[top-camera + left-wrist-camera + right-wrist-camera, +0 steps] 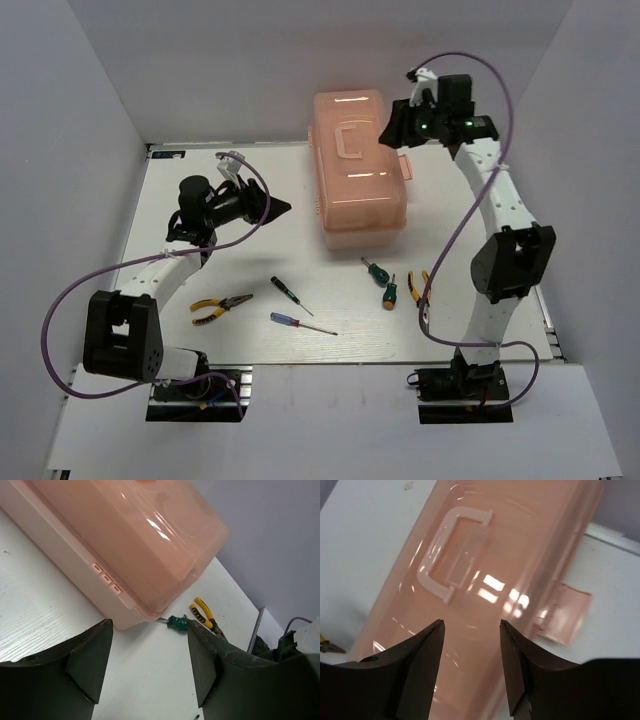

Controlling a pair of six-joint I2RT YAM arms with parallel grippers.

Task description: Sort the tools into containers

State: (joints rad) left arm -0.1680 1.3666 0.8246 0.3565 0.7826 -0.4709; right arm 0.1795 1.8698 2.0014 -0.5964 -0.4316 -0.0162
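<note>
White table (300, 250) inside pale grey walls. The closed salmon-pink toolbox (360, 165) sits far centre. It looks like light, stiff, slick plastic, likely best opened at its side latch (567, 612). Pliers (220, 305) and screwdrivers (290, 295) lie nearer. The left gripper (150, 652), beside the box, and the right gripper (472, 650), over the lid, both gape empty.

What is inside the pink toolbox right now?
The toolbox is shut, its lid down, so whatever is inside is covered by cloudy pink plastic. Outside, pliers and screwdrivers lie on the table.
</note>
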